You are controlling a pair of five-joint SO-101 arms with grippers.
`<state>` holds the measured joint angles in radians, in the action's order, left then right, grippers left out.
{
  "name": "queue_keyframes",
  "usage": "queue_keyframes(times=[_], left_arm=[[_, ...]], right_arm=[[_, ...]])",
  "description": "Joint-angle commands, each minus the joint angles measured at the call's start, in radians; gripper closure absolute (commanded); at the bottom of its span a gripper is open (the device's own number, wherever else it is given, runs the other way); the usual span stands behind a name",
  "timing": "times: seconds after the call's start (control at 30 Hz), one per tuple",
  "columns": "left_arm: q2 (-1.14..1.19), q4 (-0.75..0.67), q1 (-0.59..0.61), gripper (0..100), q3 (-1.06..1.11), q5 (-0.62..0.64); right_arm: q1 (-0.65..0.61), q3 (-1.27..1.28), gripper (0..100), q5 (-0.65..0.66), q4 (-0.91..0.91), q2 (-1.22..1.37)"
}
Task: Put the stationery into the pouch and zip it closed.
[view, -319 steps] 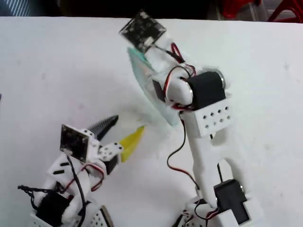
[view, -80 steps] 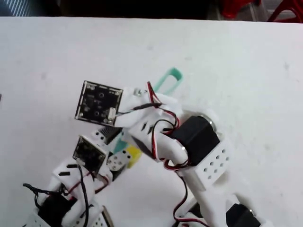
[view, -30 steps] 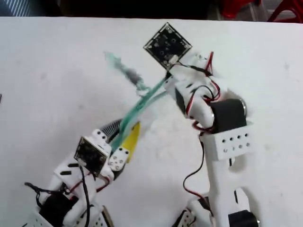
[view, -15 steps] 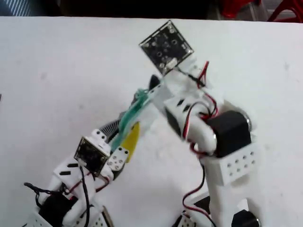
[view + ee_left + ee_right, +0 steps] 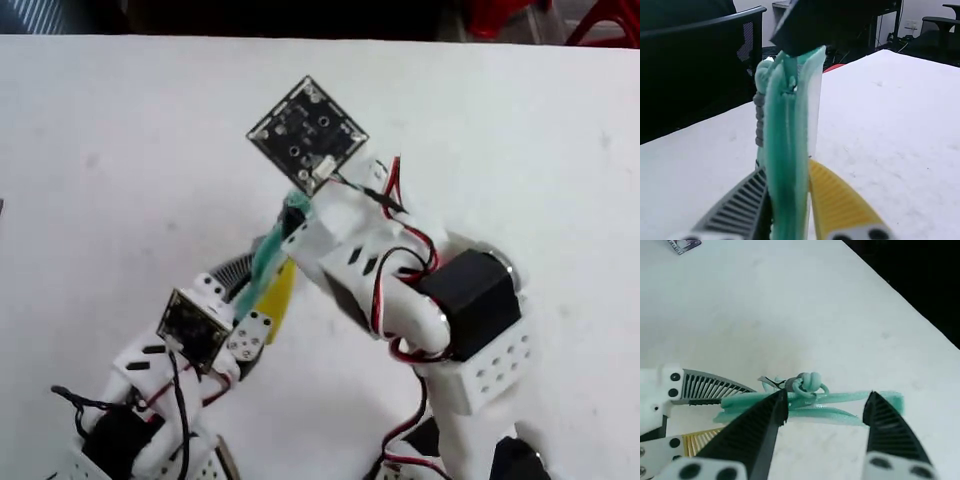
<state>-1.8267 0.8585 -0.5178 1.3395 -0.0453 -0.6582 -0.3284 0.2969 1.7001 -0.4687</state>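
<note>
1. White table (image 5: 120, 150), dark room beyond.
2. Teal fabric pouch (image 5: 787, 115) on edge near 7 o'clock of centre, pinched in left gripper (image 5: 787, 172).
3. Right gripper (image 5: 829, 397) spread astride knotted cord pull (image 5: 807, 382); probably zipping: close there, then draw along.

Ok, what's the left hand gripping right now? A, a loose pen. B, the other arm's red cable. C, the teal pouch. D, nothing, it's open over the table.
C: the left hand is shut on the teal pouch, which sits pinched between its grey and yellow sides.
</note>
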Motion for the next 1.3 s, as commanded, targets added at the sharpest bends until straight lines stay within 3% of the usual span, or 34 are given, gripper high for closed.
queue_keyframes(times=[0.0, 0.1, 0.5, 0.63, 0.73, 0.87, 1.1, 1.27], left_arm=[[-0.007, 0.006, 0.007, 98, -0.006, -0.006], [-0.007, 0.006, 0.004, 98, -0.006, -0.006], [-0.007, 0.000, 0.002, 97, 0.006, -0.006], [-0.007, 0.014, 0.008, 85, -0.029, 0.017], [-0.007, 0.038, 0.048, 76, -0.037, 0.155], [-0.007, -0.009, 0.128, 76, -0.037, 0.192], [-0.007, -0.035, 0.131, 77, -0.035, 0.192], [-0.007, -0.029, 0.130, 98, -0.081, 0.178]], right_arm=[[-0.005, 0.034, 76.9, 0.006, 0.019, -0.027], [-0.007, 0.066, 78.1, 0.006, 0.008, -0.012], [-0.001, 0.066, 98.5, 0.011, -0.058, 0.133], [-0.007, 0.071, 98.1, 0.012, -0.051, 0.134], [-0.001, 0.071, 98.1, 0.012, -0.028, 0.134], [-0.005, 0.072, 98.1, 0.014, -0.010, 0.134], [-0.045, 0.074, 98.1, 0.014, -0.008, 0.143], [-0.056, 0.074, 98.1, 0.014, -0.013, 0.143]])
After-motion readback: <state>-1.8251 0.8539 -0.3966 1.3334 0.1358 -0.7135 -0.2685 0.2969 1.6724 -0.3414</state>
